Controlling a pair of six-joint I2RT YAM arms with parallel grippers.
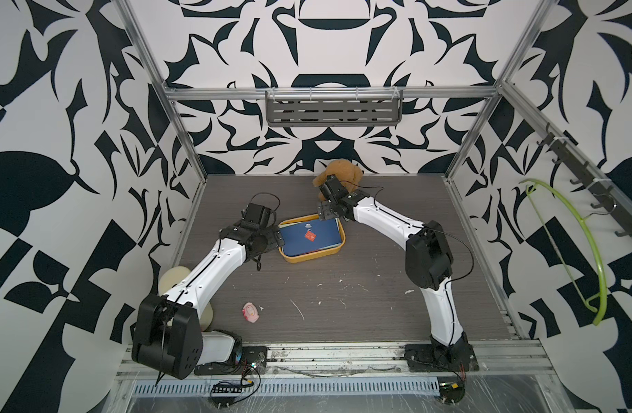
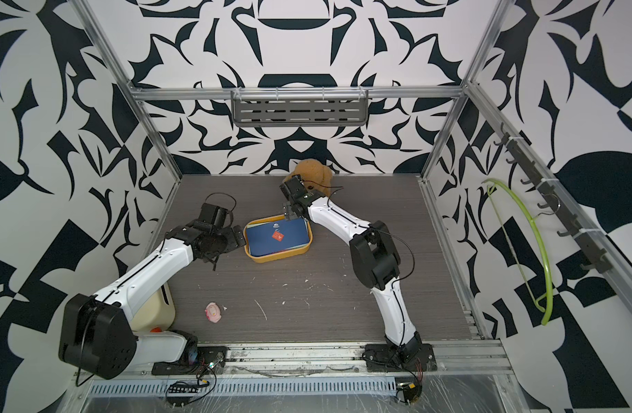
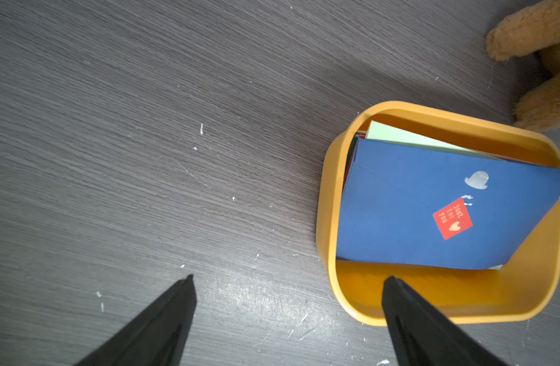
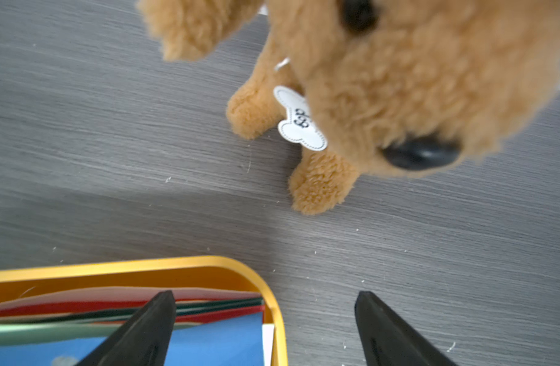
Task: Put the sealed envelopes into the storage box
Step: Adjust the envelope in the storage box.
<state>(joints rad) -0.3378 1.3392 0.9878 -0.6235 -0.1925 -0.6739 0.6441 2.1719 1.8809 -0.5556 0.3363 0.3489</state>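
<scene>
Left wrist view: left gripper [image 3: 289,276] spread wide, empty, at 9 o'clock of the storage box [image 3: 327,206]. The sealed envelopes [image 3: 415,215] lie stacked inside, navy uppermost. In a top view, right gripper [image 1: 324,214] spread wide, empty, about 1 o'clock of box.

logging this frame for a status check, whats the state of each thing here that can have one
storage box, upright, open-topped, partly filled
navy envelope, in the box on top, sealed with a red sticker, lying askew
other envelopes, stacked beneath it, only edges showing
left gripper, open, empty
right gripper, open, empty
plush dog, upright on the table beyond the box
</scene>
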